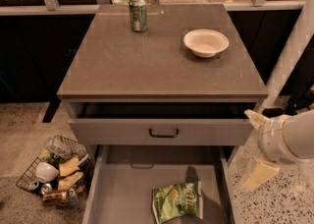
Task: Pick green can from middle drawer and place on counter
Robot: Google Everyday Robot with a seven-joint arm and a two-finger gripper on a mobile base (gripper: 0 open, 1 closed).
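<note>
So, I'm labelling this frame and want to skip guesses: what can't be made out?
Camera view:
Lower drawer: its front end is cut off by the bottom edge, just past the green bag.
Upper drawer: inside hidden under the counter, in shadow.
Pincer, open at the right beside the drawers: its arm is cut off by the right edge.
Drink can: print too small.
</note>
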